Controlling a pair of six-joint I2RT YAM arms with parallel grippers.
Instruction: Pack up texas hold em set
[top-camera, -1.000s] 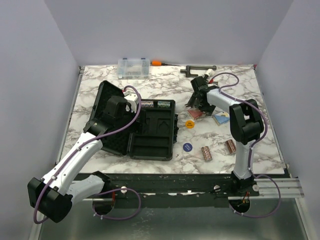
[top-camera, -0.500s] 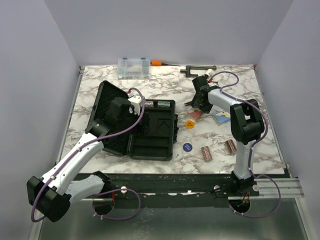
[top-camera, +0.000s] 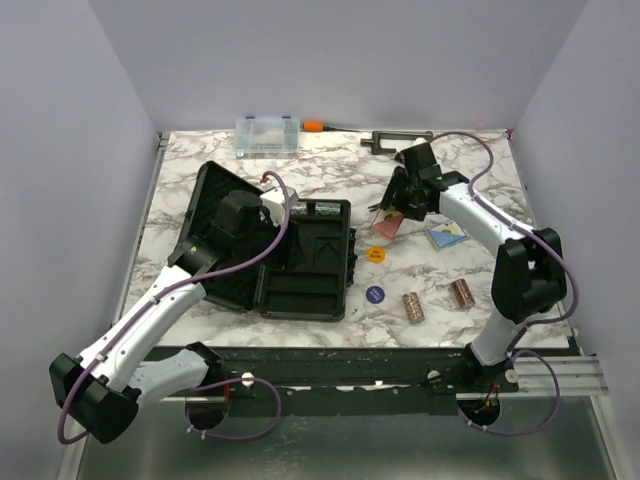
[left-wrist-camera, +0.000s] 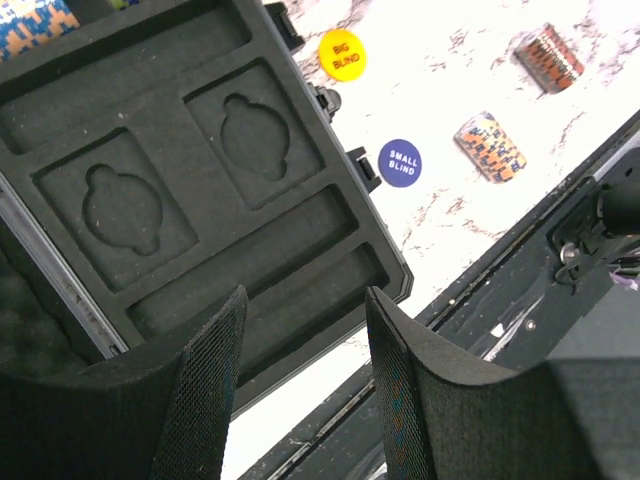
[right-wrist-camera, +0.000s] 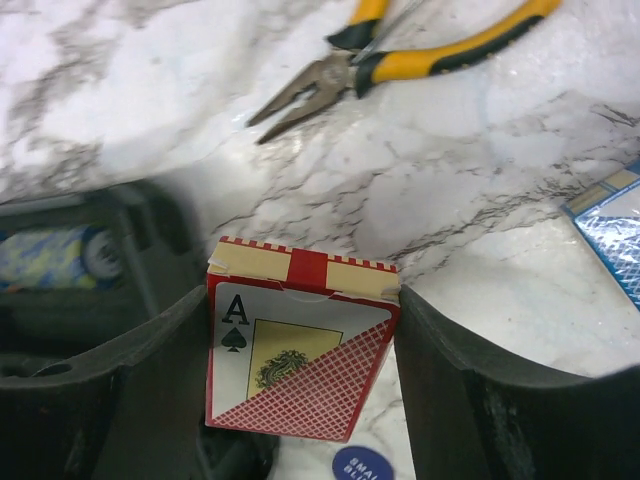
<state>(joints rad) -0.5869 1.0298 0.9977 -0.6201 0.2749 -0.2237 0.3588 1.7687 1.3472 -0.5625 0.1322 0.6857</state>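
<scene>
The black case (top-camera: 300, 290) lies open at the left, its foam slots (left-wrist-camera: 200, 190) mostly bare, with chip rolls (top-camera: 315, 208) in its far row. My left gripper (top-camera: 277, 203) (left-wrist-camera: 305, 300) hovers over the foam, open, with nothing between its fingers. My right gripper (top-camera: 397, 212) (right-wrist-camera: 303, 300) is shut on the red card deck (right-wrist-camera: 300, 345) (top-camera: 388, 228), lifted off the marble. The blue deck (top-camera: 445, 235) (right-wrist-camera: 612, 232) lies to its right. On the table near the case sit an orange disc (top-camera: 376, 254) (left-wrist-camera: 342, 54), a blue disc (top-camera: 375, 294) (left-wrist-camera: 400, 163) and two chip rolls (top-camera: 412, 306) (top-camera: 461, 292).
Yellow-handled pliers (right-wrist-camera: 400, 55) lie just beyond the held deck. At the back edge stand a clear organiser box (top-camera: 267, 135), an orange-handled screwdriver (top-camera: 315, 126) and a dark tool (top-camera: 395, 138). The case's raised lid (top-camera: 215, 205) stands at the left.
My right gripper has closed on the red deck and raised it, while its elbow swung out to the right. My left gripper's fingers have narrowed somewhat over the case.
</scene>
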